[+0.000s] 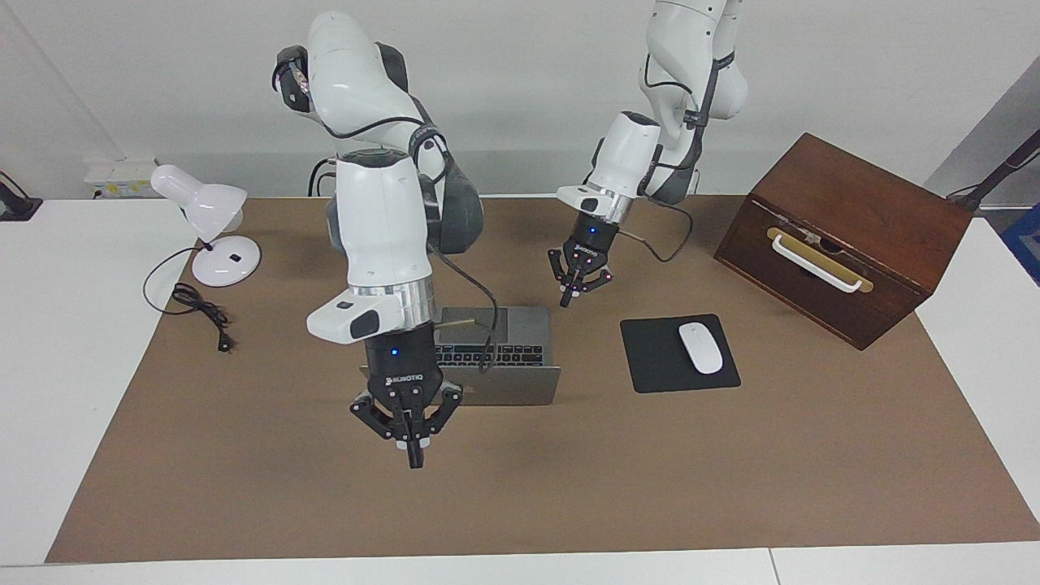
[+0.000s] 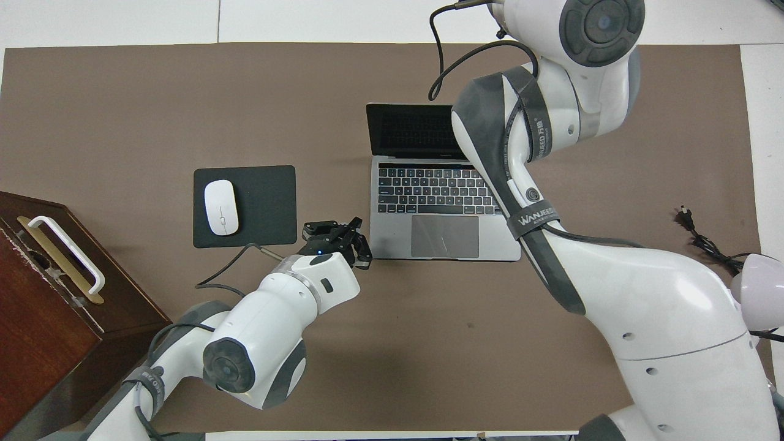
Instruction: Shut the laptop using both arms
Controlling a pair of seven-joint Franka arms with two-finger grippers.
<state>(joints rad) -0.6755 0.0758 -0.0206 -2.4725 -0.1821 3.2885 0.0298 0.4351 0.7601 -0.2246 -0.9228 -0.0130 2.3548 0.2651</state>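
Observation:
The laptop (image 1: 520,383) (image 2: 444,208) stands open in the middle of the brown mat, its dark screen facing the robots and its silver lid tilted back. My right gripper (image 1: 415,457) is shut and hangs over the mat, just past the lid's corner at the right arm's end. In the overhead view that gripper is out of the frame past the top edge, and its arm covers part of the screen. My left gripper (image 1: 567,299) (image 2: 338,235) is shut and hovers by the base's trackpad-side corner at the left arm's end. Neither gripper holds anything.
A black mouse pad (image 1: 650,367) (image 2: 263,202) carrying a white mouse (image 1: 700,348) (image 2: 221,207) lies beside the laptop toward the left arm's end. A brown wooden box (image 1: 845,236) with a white handle stands past it. A white desk lamp (image 1: 203,207) and its cord sit at the right arm's end.

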